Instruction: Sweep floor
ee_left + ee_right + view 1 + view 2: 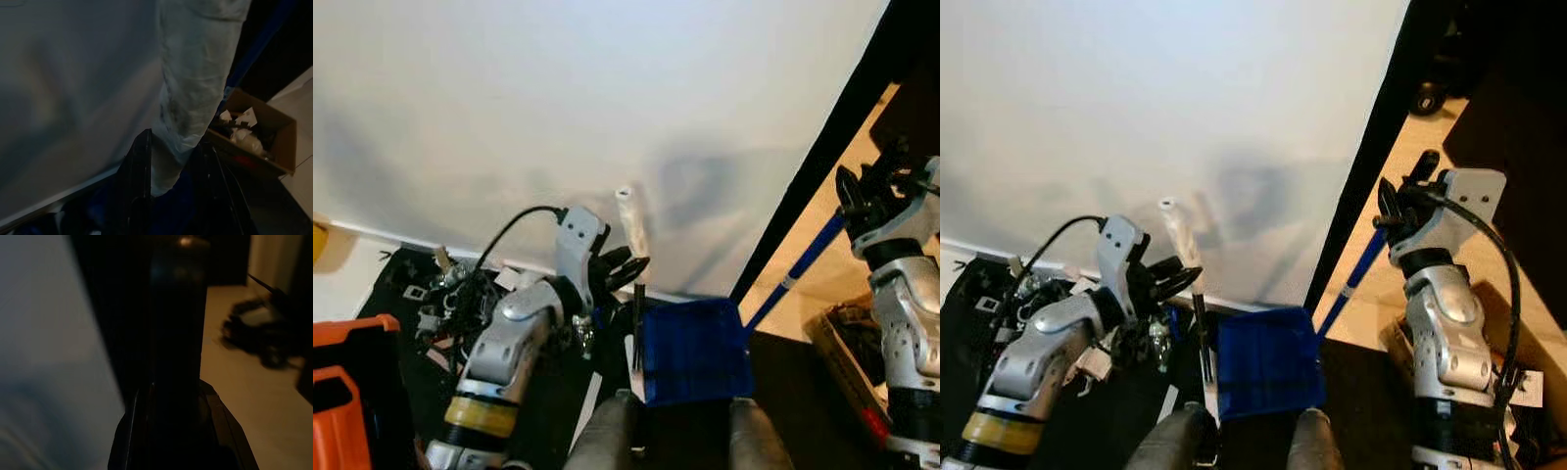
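My left gripper (619,266) is shut on a white-wrapped handle (631,221) that rises in front of the white wall; a thin dark rod (638,323) continues down from it. In the left wrist view the white-wrapped handle (195,88) sits clamped between the two black fingers (141,166). My right gripper (860,202), raised at the right, is shut on the blue pole (803,259) of a blue dustpan (693,351), which hangs low at the centre over dark floor. The right wrist view is dark, with the pole (176,323) running between the fingers.
The white wall (558,98) stands close ahead, with a black door edge (813,166) beside it and tan floor (822,279) beyond. Cables and clutter (450,294) lie on a black mat at the left, near an orange object (347,392). A cardboard box (266,142) sits at the right.
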